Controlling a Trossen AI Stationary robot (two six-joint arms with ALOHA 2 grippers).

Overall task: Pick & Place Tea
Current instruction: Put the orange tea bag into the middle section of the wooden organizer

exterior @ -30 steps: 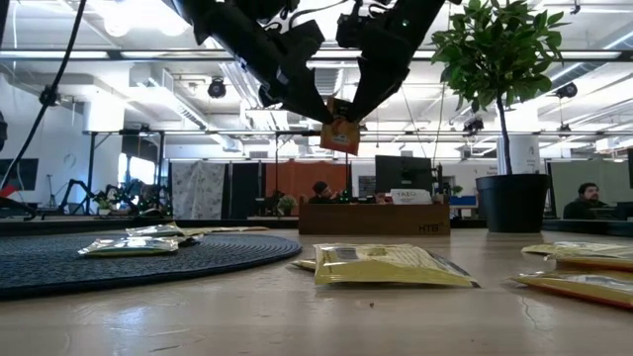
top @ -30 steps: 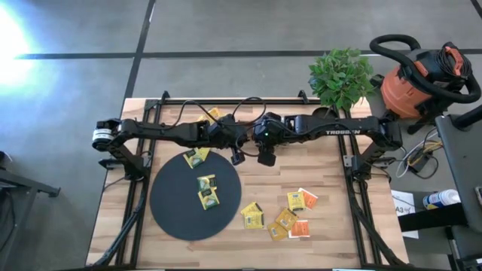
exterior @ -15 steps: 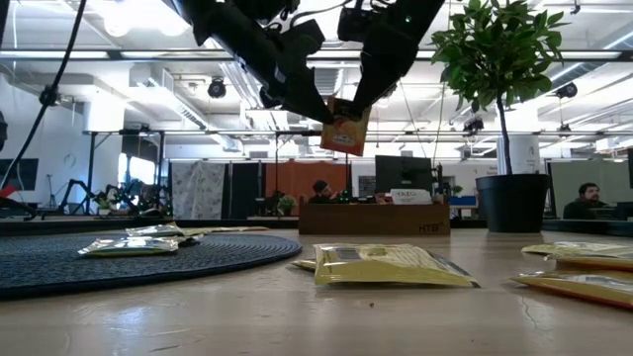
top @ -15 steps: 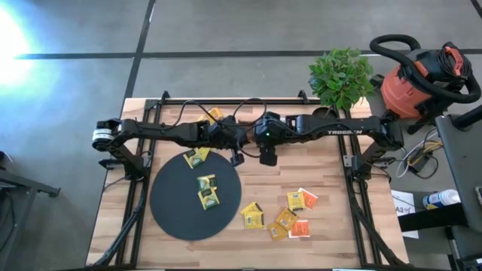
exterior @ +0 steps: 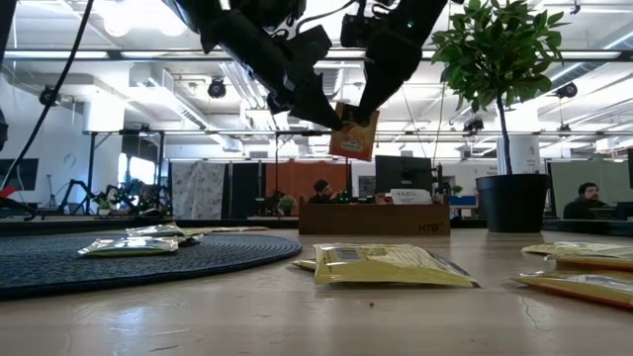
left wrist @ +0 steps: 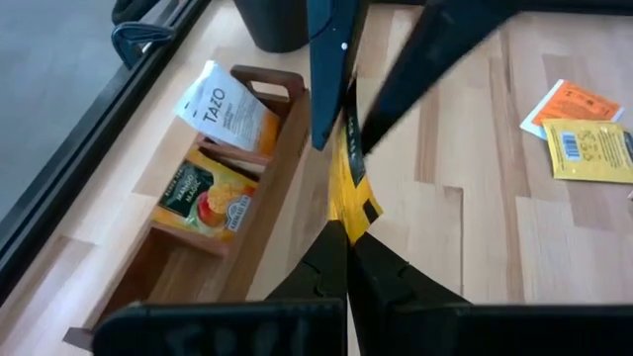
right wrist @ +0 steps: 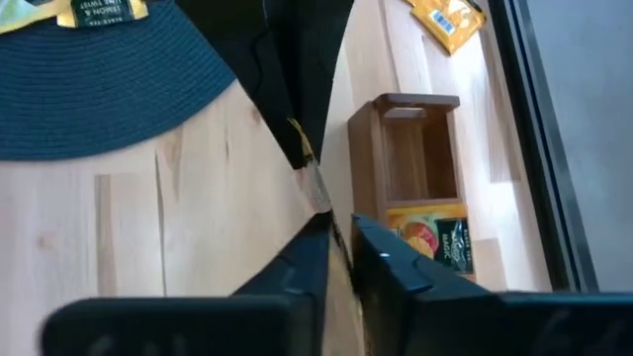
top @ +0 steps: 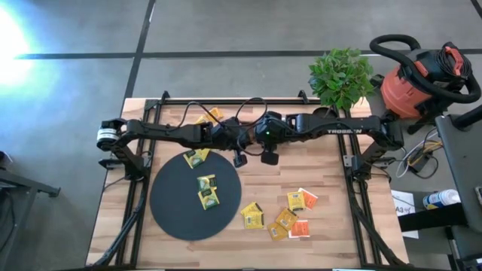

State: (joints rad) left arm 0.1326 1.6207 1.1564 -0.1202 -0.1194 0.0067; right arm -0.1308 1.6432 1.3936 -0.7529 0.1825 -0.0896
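Right claw (exterior: 358, 117) and left claw (exterior: 331, 117) both pinch our orange-yellow square paper tea sachet (exterior: 353, 133) mid-frame above the bench: looks like a handover.

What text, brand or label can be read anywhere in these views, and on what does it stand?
"TAZO": on the white sachet standing in the wooden tray.
"TROSSEN": on the right arm, high view; small, only just legible.
Orange sachet in the tray: print too blurred to read.
Yellow sachet on the table: a barcode, digits unreadable.
Sachet on the black disc: lettering too small.
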